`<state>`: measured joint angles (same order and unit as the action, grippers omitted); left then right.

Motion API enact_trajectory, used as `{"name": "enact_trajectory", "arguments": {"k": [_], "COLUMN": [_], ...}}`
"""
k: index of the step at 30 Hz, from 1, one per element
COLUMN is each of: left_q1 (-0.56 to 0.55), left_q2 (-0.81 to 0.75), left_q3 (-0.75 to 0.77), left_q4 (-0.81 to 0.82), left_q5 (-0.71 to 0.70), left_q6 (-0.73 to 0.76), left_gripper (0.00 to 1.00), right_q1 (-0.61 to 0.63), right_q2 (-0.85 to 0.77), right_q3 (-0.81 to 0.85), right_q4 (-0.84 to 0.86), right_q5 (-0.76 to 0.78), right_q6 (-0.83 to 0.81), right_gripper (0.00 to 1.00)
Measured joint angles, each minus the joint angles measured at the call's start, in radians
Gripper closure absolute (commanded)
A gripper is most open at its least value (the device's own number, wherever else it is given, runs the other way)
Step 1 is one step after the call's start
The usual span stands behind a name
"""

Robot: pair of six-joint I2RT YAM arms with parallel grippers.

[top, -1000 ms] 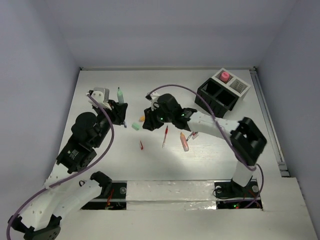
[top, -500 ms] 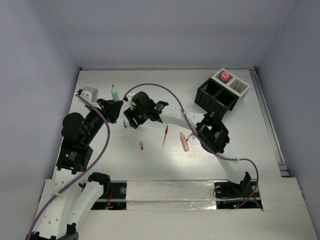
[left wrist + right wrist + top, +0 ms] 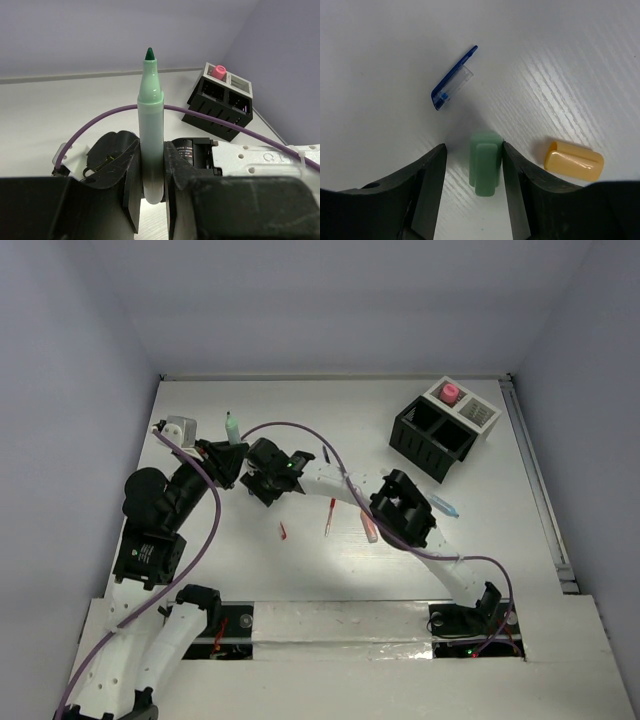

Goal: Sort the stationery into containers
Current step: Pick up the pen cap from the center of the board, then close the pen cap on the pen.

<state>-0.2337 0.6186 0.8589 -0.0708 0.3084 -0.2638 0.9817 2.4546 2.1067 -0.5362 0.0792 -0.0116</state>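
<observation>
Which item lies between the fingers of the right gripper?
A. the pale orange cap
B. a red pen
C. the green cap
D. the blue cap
C: in the right wrist view the green cap lies between the open jaws of the right gripper, while the blue cap and the pale orange cap lie outside them.

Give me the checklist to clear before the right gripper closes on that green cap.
1. The green cap lies between the open jaws of the right gripper: ok.
2. The orange cap and blue cap lie outside the jaws: ok.
3. The left gripper is shut on the green marker, tip up: ok.
4. Marker tip bare, ready for capping: ok.
5. Which end of the cap is open: cannot tell.
</observation>
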Motion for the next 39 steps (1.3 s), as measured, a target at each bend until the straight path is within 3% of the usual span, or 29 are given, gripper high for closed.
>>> {"name": "enact_trajectory", "arguments": {"k": [5,7,9,10,13,19,27,31,34,39], "left_q1": [0.000,0.000,0.001,0.002,0.007,0.007,-0.013,-0.159,-0.300,-0.438], "left_q2": [0.000,0.000,0.000,0.000,0.000,0.003,0.039,0.092,0.145,0.227], "left_q3": [0.000,-0.001,-0.002,-0.002,-0.002,-0.026,-0.136,-0.188,-0.214,-0.255], "left_q4": [0.000,0.000,0.000,0.000,0.000,0.043,0.241,0.343,0.406,0.471], "left_q5": [0.003,0.003,0.004,0.005,0.010,0.063,0.188,0.159,0.103,-0.032], "left_q6": [0.000,-0.001,-0.003,-0.005,-0.011,-0.056,-0.204,-0.251,-0.259,-0.242], "left_gripper": [1.00,1.00,1.00,1.00,1.00,1.00,1.00,1.00,1.00,1.00], "right_q1": [0.002,0.002,0.002,0.002,0.002,0.001,-0.047,-0.091,-0.103,-0.103], "right_q2": [0.000,0.000,0.000,-0.001,-0.019,-0.232,-0.807,-0.975,-1.024,-1.057], "right_q3": [0.000,0.000,0.000,-0.003,-0.035,-0.323,-0.661,-0.713,-0.727,-0.757], "right_q4": [-0.007,-0.008,-0.007,-0.004,0.019,0.129,0.354,0.412,0.432,0.451], "right_q5": [0.000,0.000,0.003,0.004,0.015,0.080,0.179,0.243,0.291,0.318], "right_q6": [0.008,0.008,0.018,0.024,0.046,0.098,0.165,0.185,0.194,0.221], "right_gripper": [0.59,0.75,0.81,0.90,0.96,0.97,0.98,0.98,0.98,0.98]}}
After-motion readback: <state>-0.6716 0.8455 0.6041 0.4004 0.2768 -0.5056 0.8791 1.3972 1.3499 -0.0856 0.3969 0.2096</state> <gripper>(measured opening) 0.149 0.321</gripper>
